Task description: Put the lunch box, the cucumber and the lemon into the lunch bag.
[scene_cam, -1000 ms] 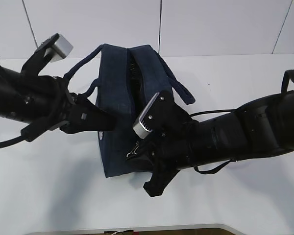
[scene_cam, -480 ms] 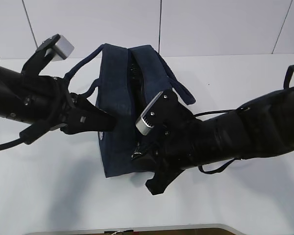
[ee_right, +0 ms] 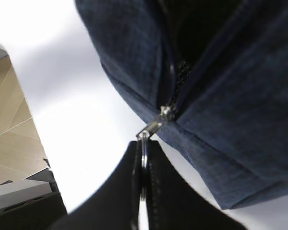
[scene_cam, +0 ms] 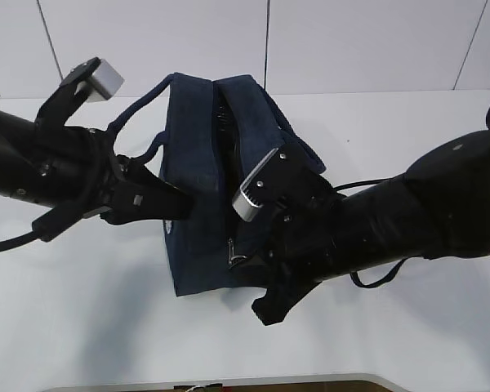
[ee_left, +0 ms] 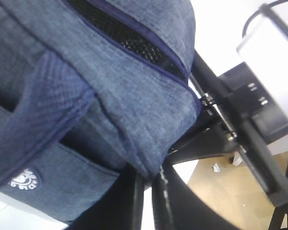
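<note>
Both grippers clamped on the lunch bag (scene_cam: 202,175), which stands mid-table (scene_cam: 408,131).

The left gripper (ee_left: 146,184) pinches a fold of navy fabric at the bag's nine o'clock side. At about five o'clock, the right gripper (ee_right: 143,158) is clenched on the metal ring pull (ee_right: 145,151) of the zipper (ee_right: 169,111).

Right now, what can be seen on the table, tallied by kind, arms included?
Lunch bag: 1
Bag strap handles: 2
Zipper ring pull: 1
Robot arms: 2
Lunch box, cucumber, lemon: 0 visible
Total: 6
</note>
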{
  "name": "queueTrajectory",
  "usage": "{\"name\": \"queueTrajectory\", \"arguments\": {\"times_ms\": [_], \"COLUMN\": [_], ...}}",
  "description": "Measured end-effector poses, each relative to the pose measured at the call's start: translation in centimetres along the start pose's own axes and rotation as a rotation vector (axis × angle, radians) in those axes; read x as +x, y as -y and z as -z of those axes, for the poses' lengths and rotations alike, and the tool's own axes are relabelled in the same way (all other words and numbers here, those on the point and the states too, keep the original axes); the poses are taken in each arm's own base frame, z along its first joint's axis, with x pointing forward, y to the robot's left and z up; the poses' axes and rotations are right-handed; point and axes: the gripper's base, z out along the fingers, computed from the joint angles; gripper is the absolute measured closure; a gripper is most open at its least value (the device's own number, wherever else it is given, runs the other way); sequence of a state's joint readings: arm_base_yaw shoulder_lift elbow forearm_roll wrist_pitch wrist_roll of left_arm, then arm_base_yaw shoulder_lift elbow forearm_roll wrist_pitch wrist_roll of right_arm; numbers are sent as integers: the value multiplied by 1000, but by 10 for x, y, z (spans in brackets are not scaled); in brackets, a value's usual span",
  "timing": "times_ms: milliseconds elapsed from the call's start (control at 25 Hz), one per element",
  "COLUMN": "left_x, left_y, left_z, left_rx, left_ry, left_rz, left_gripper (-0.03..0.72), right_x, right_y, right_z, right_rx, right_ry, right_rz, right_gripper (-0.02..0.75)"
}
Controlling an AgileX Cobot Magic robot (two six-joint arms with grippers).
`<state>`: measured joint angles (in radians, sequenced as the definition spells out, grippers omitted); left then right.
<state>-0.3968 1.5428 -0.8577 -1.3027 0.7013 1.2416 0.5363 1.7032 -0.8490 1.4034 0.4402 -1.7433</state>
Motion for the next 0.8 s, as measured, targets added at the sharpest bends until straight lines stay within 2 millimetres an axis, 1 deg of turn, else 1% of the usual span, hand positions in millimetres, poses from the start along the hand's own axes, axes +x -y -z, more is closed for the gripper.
{"name": "queueTrajectory", "arguments": {"times_ms": [320,560,800], "left_x": [0,0,0], "left_y": [0,0,0], "left_z": [0,0,0], "left_rx": [0,0,1], "left_ry": [0,-1,-3], "left_rz": [0,-3,-5], "left_gripper": [699,699,699], "right_x": [-5,0,2], "right_y": [-3,-4,-8], "right_z": [10,11,11], "right_rx": [-2,-7,-42], "right_ry": [5,-57,-81], "right_rz": [-56,-81,-98], "right_gripper": [733,733,733]}}
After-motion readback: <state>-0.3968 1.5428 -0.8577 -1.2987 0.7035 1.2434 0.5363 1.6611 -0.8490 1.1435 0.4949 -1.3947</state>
